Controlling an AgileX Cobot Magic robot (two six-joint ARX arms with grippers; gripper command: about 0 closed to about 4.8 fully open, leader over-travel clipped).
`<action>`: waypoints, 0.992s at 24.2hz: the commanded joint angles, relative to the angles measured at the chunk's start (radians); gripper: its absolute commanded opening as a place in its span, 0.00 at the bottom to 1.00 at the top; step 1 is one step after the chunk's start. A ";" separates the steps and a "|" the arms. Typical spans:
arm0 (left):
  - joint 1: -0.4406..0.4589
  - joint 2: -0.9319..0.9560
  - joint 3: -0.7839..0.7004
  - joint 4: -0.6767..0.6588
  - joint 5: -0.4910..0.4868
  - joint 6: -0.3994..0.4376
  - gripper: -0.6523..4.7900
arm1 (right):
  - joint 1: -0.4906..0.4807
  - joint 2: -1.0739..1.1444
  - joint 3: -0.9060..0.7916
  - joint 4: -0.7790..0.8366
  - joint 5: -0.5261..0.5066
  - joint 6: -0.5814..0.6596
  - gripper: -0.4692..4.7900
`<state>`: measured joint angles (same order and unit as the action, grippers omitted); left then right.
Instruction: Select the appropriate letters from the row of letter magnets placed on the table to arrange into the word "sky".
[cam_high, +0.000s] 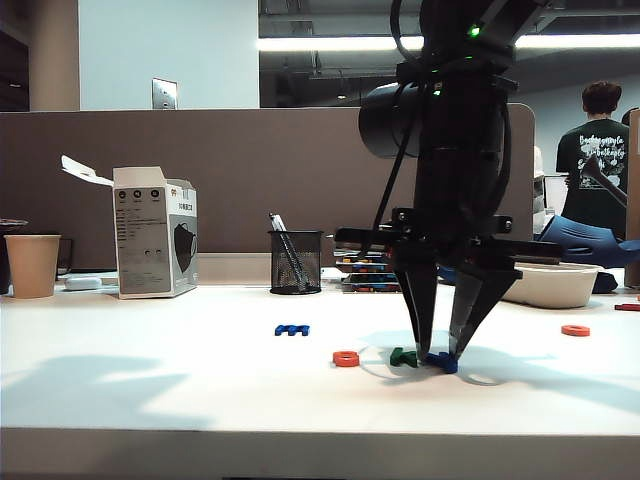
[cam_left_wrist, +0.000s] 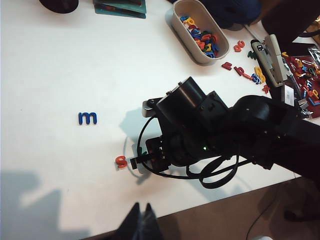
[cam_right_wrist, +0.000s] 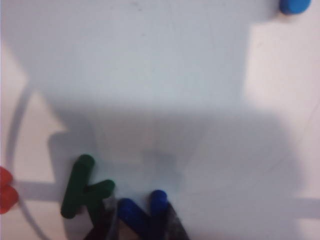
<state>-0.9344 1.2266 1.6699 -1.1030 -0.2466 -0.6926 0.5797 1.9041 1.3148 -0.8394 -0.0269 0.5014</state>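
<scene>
On the white table (cam_high: 150, 380) lie an orange-red s (cam_high: 346, 358), a dark green k (cam_high: 403, 356) and a dark blue y (cam_high: 441, 362), side by side near the front. My right gripper (cam_high: 440, 352) points down with its fingers on both sides of the y. The right wrist view shows the y (cam_right_wrist: 142, 212) held between the fingers of the right gripper (cam_right_wrist: 136, 222), close beside the k (cam_right_wrist: 85, 190), with the s (cam_right_wrist: 5, 192) at the edge. My left gripper (cam_left_wrist: 141, 220) is shut and empty above the table's front edge.
A dark blue m (cam_high: 292, 329) lies left of the three letters, and another orange-red letter (cam_high: 575, 330) lies far right. A paper cup (cam_high: 32, 265), white box (cam_high: 155, 245), mesh pen holder (cam_high: 296, 262) and white tub (cam_high: 548, 284) line the back.
</scene>
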 joint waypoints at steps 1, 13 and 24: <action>0.000 -0.003 0.003 0.005 -0.002 0.004 0.11 | -0.016 0.029 -0.021 0.002 0.006 0.000 0.27; 0.000 -0.003 0.003 0.005 -0.003 0.004 0.11 | -0.068 0.029 -0.022 -0.025 0.019 -0.037 0.27; 0.000 -0.003 0.003 0.005 -0.003 0.004 0.11 | -0.069 0.029 -0.042 -0.050 0.051 -0.055 0.27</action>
<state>-0.9344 1.2266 1.6699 -1.1027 -0.2466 -0.6926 0.5148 1.9018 1.3018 -0.8421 -0.0021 0.4496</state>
